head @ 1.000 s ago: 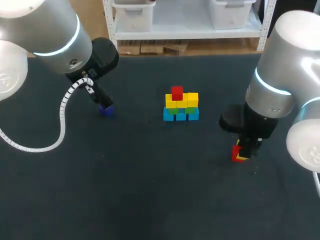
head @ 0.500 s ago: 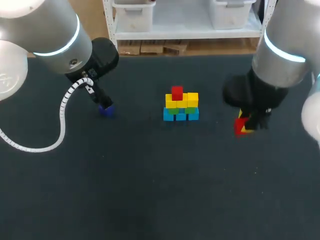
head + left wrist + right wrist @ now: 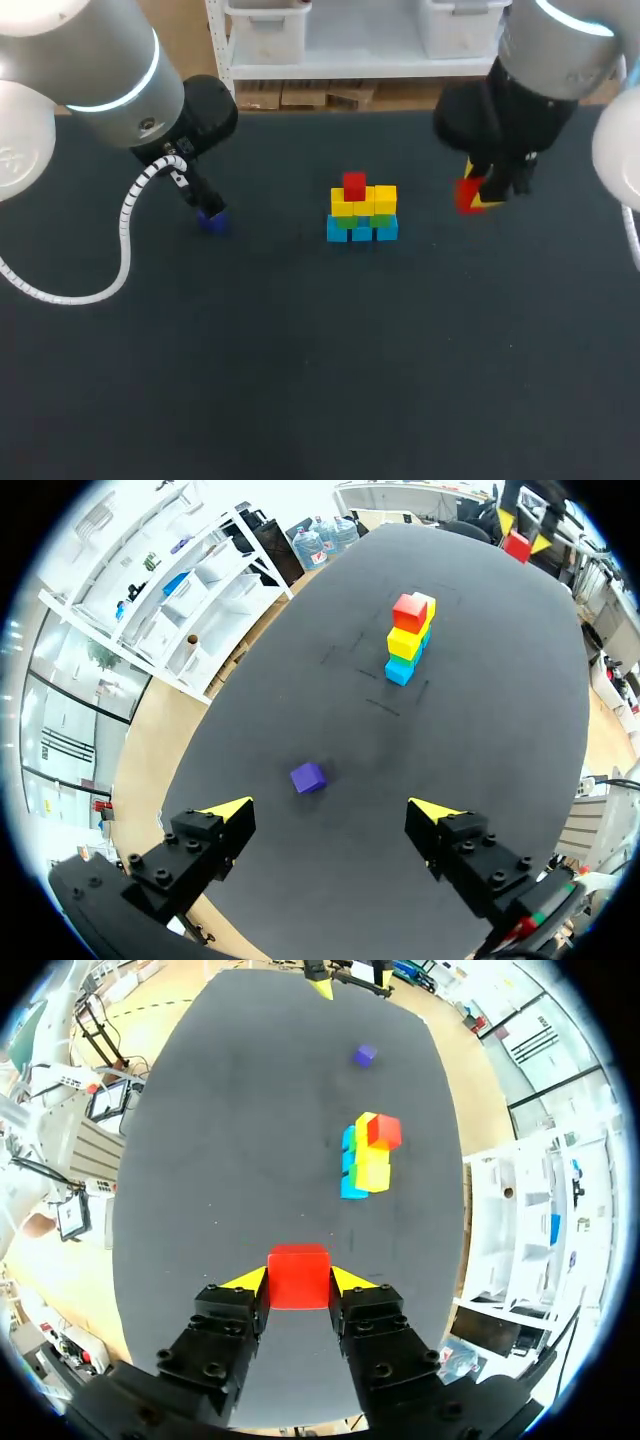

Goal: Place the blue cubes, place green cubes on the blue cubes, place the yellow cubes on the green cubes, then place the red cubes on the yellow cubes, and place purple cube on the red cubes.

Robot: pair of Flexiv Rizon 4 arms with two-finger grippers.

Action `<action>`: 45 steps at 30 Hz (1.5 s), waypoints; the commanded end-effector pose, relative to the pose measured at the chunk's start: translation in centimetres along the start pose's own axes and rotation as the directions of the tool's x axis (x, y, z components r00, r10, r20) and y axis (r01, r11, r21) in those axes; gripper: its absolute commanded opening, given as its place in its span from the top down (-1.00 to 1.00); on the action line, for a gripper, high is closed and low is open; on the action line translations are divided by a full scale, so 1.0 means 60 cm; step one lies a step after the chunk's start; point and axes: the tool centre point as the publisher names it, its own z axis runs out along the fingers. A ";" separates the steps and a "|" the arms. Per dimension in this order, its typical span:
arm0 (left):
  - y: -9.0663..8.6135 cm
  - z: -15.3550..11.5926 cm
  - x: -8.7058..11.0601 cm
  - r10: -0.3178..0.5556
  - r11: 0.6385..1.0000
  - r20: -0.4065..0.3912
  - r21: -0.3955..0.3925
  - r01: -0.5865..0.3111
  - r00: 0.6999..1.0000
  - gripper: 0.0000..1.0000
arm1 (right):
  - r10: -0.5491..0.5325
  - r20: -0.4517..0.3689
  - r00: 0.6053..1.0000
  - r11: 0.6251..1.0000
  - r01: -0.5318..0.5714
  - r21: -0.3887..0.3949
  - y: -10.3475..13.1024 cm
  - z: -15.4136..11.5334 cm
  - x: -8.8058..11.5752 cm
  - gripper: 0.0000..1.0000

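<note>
The stack [image 3: 362, 210] stands mid-table: blue cubes at the base, green above, a yellow row, and one red cube [image 3: 354, 185] on top at the left. It also shows ahead of both grippers, stack [image 3: 409, 638] and stack [image 3: 365, 1156]. My right gripper [image 3: 480, 193] hangs above the table to the right of the stack, shut on a second red cube [image 3: 298, 1276] between its yellow tips. The purple cube [image 3: 308, 777] lies on the table ahead of my open left gripper [image 3: 330, 809]; in the head view the purple cube [image 3: 213, 221] is partly hidden beneath that gripper [image 3: 205, 208].
The dark table [image 3: 300, 360] is bare in front of the stack. A white coiled cable [image 3: 125, 225] hangs from my left arm over the table's left side.
My right arm has lifted the red cube off the table at the near right and carried it up and back, toward the stack's level. The left arm has stayed still.
</note>
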 end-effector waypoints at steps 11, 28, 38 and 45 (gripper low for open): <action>0.002 0.000 0.002 0.003 1.000 0.002 0.003 -0.003 1.000 -1.00 | -0.034 0.068 0.997 0.997 0.039 -0.070 -0.054 -0.003 -0.053 1.00; 0.002 0.000 0.002 0.003 1.000 0.002 0.003 -0.003 1.000 -1.00 | 0.001 0.041 0.999 0.984 0.006 -0.177 -0.069 0.032 -0.107 1.00; 0.002 0.000 0.002 0.003 1.000 0.002 0.003 -0.003 1.000 -1.00 | 0.010 0.005 1.000 0.980 -0.009 -0.199 -0.077 0.053 -0.126 1.00; 0.002 0.000 0.002 0.003 1.000 0.002 0.003 -0.003 1.000 -1.00 | 0.023 -0.012 1.000 0.976 -0.025 -0.217 -0.081 0.068 -0.131 1.00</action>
